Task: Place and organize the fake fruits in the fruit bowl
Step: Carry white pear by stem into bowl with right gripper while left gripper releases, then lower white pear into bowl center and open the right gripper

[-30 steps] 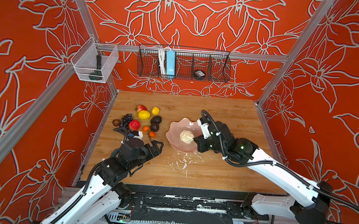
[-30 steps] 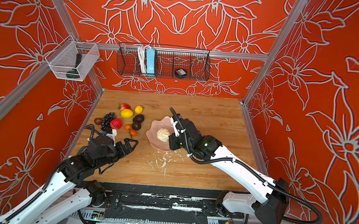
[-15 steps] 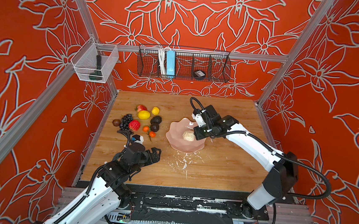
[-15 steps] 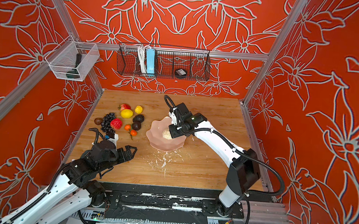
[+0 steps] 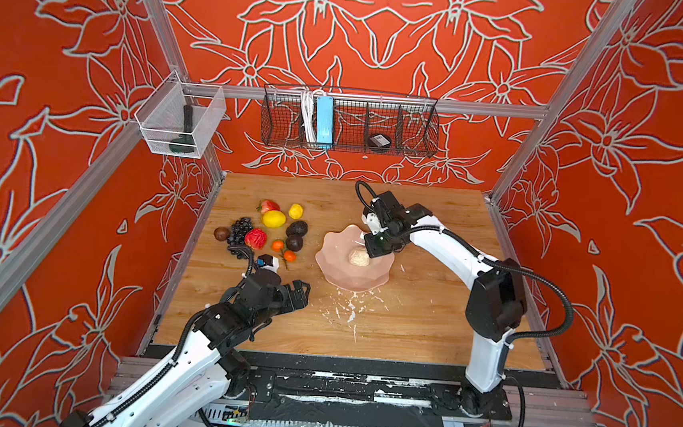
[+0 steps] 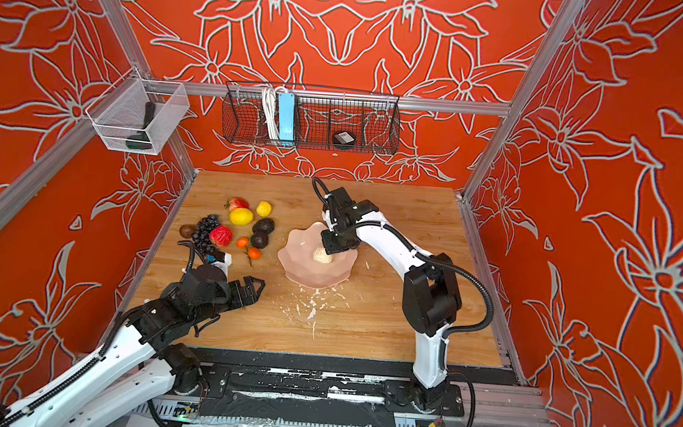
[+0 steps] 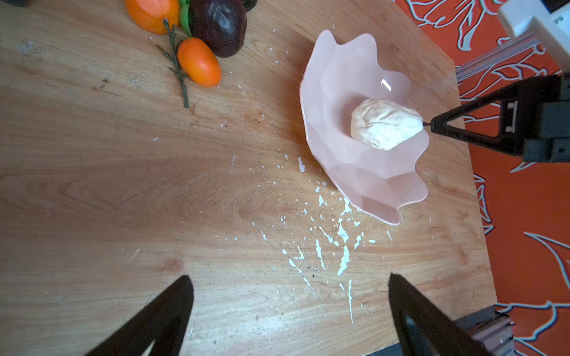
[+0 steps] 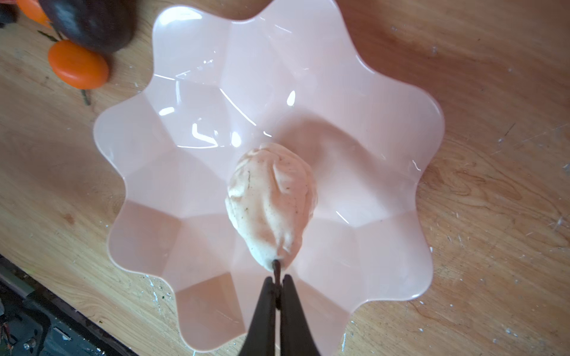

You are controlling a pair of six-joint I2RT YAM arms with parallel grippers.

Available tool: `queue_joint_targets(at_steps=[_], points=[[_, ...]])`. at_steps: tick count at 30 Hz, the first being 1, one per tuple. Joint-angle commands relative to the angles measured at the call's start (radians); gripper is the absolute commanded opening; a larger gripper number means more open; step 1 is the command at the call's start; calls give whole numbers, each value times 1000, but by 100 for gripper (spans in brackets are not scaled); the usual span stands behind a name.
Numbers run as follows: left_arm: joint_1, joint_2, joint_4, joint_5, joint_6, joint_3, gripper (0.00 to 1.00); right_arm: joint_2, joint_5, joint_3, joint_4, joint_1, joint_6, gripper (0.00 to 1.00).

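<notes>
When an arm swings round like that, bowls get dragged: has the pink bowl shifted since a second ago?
No. The fruit bowl keeps its place: its near rim lies just behind the white flecks on the table, as a second ago.

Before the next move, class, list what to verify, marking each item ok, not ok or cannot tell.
1. The pale fruit sits within the fruit bowl rim: ok.
2. The right gripper holds it: ok, fingers shut on its stem.
3. It rests on the bowl floor, safe to release: cannot tell.
4. The left gripper is free for the next pick: ok, open, empty, above the table.
5. All fruits are in the bowl: not ok; the lemon, the grapes and others lie on the table left of the bowl.
</notes>
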Motion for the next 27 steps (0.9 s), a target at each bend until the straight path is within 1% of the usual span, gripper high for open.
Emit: queue_joint_targets(at_steps=[1,9,16,20,27], points=[[5,5,14,-2,15,-11,98,45,1,69,-76,-10,-29,0],[5,-8,20,-17,23,-25,98,88,49,118,-118,-31,-36,0],[5,-2,20,-19,33,-25,98,157,67,212,-159,-50,-39,0],[5,-7,20,-25,37,-27,98,179,101,252,-194,-62,-44,0],[5,4,26,-27,41,-27,98,248,72,339,-211,-73,-57,0]])
